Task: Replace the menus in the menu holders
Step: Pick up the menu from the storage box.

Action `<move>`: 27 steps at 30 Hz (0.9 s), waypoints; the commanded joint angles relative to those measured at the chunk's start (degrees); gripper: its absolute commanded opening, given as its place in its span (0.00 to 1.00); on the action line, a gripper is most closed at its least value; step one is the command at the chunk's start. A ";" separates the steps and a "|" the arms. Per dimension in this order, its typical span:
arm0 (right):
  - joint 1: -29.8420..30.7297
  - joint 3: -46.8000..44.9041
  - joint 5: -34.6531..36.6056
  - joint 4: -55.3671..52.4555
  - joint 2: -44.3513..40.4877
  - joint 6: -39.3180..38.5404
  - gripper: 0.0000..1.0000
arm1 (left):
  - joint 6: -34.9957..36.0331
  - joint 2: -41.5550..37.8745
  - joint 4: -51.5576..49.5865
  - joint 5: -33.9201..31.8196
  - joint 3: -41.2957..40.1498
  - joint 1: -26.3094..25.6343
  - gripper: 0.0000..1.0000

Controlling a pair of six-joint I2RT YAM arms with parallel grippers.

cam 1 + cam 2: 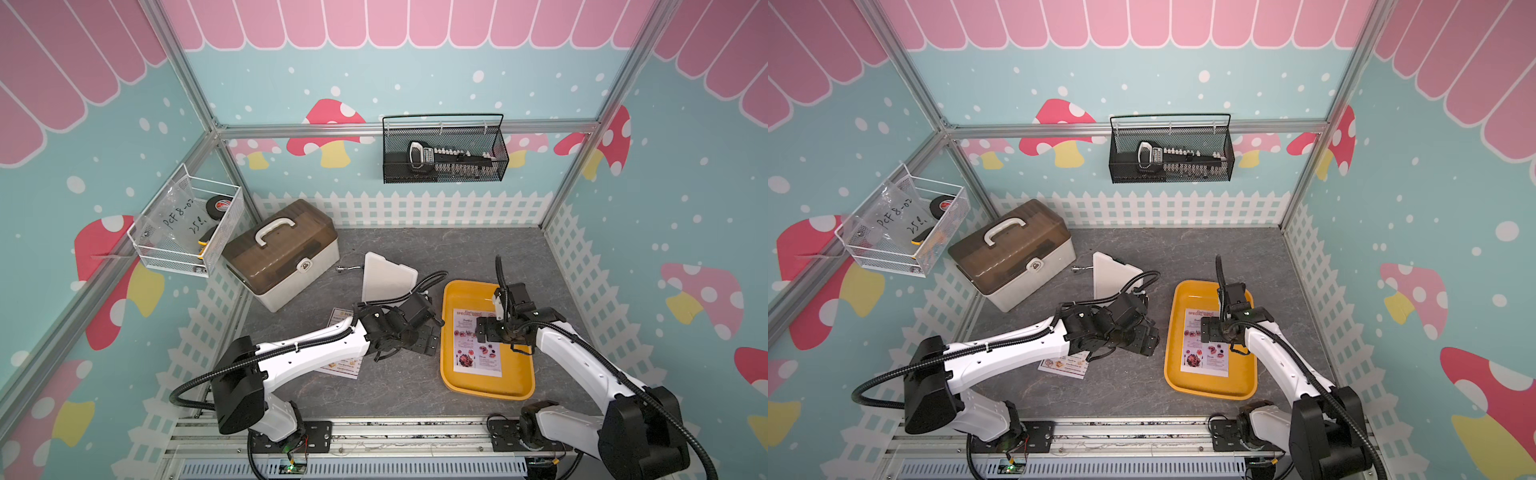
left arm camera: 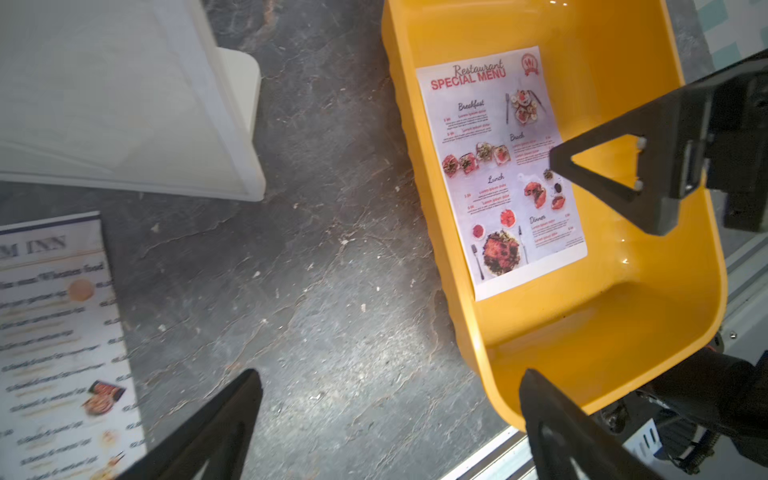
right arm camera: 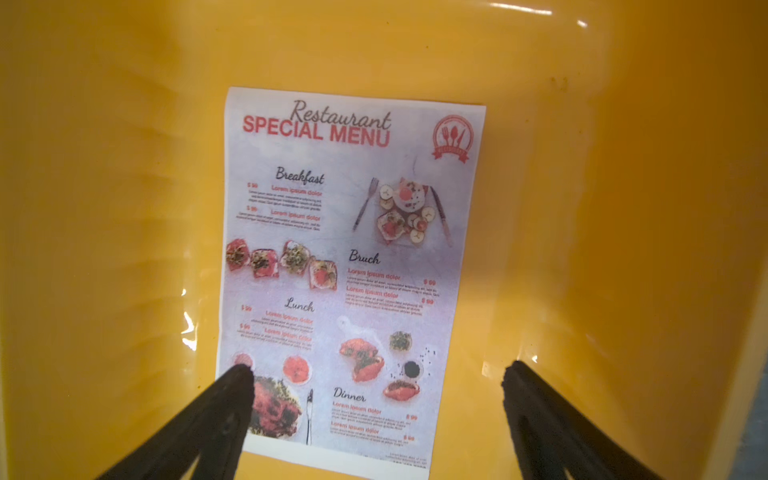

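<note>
The "SPECIAL MENU" sheet [image 3: 349, 270] lies flat, printed side up, on the floor of the yellow tray [image 1: 486, 388]. The tray stands on the right part of the bench [image 1: 399, 386]. The right end effector [image 3: 376, 372] hangs over the right side of this sheet. Its jaws are spread wide and nothing is between them, so it is released. In the right wrist view one black fingertip [image 3: 237, 382] covers a near corner of the sheet; if it touches the paper, I cannot tell.

The left end effector [image 2: 390, 374] is over the bare bench just left of the tray. It is also released, the jaws far apart and empty.

The "DIM SUM INN" sheet [image 2: 54, 332] lies flat on the bench to the left of it, and in both top views the left arm [image 1: 316, 345] hides most of it.

The menu holder [image 1: 386, 278] stands on the bench farther back, near the middle, between the tray and a box with a brown lid [image 1: 282, 253]. It is apart from both sheets and from both end effectors.
</note>
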 commanded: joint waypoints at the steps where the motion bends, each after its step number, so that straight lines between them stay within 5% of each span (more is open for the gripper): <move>1: -1.86 -1.16 -1.26 5.44 3.69 1.44 0.98 | -1.89 3.27 5.50 3.35 2.70 -0.19 0.98; 12: -5.64 -1.45 -9.37 12.65 13.10 1.91 0.98 | -1.80 14.70 8.29 5.45 7.99 0.87 0.98; 27: -4.62 -2.78 -17.35 15.17 14.97 5.68 0.99 | 0.12 17.97 8.45 11.11 10.94 3.50 0.98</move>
